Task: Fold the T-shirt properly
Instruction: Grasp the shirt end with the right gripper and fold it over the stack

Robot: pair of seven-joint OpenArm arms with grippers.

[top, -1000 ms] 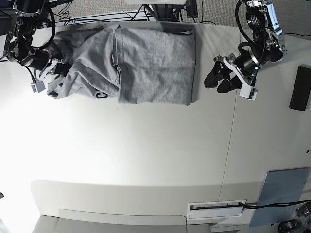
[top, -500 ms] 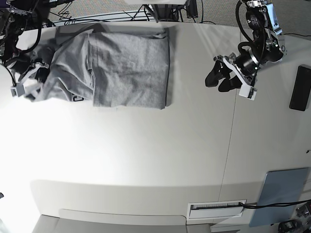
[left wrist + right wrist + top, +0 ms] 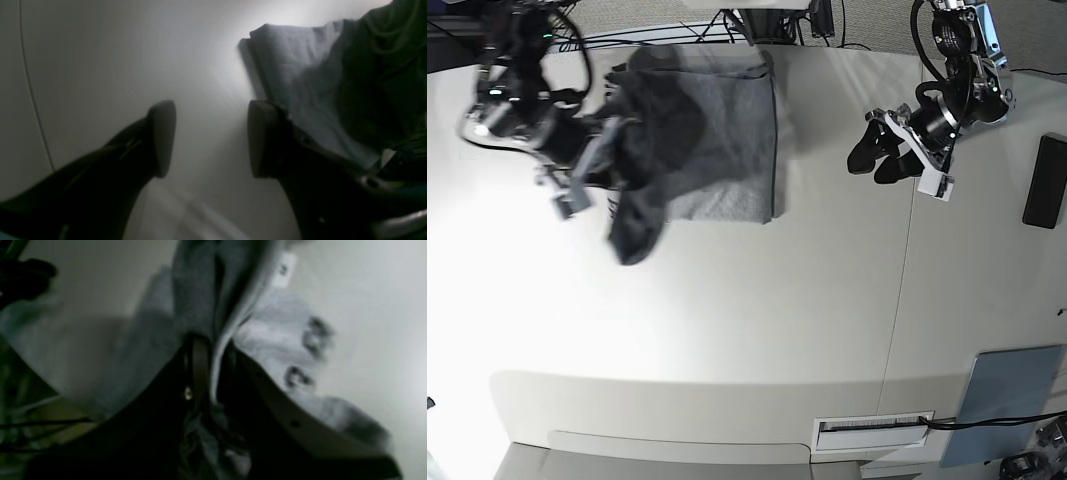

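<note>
The grey T-shirt (image 3: 727, 140) lies at the table's back edge, its right part flat with a straight right edge. Its left part hangs dark and bunched (image 3: 642, 215) above the table. My right gripper (image 3: 607, 145) is shut on that bunch. The right wrist view shows its fingers (image 3: 200, 356) pinching a grey fold, with the black lettering (image 3: 300, 376) to the right of them. My left gripper (image 3: 872, 160) stands open over bare table to the right of the shirt. In the left wrist view it (image 3: 210, 136) holds nothing, and the T-shirt (image 3: 300, 66) lies beyond its right finger.
A black flat device (image 3: 1044, 180) lies at the right edge. A blue-grey pad (image 3: 1012, 400) and a white labelled strip (image 3: 872, 430) sit at the front right. Cables (image 3: 627, 35) run behind the table's back edge.
My right gripper has risen and swung right, carrying the shirt's bunched left part up over the flat part. The left arm has barely moved and stays open.
</note>
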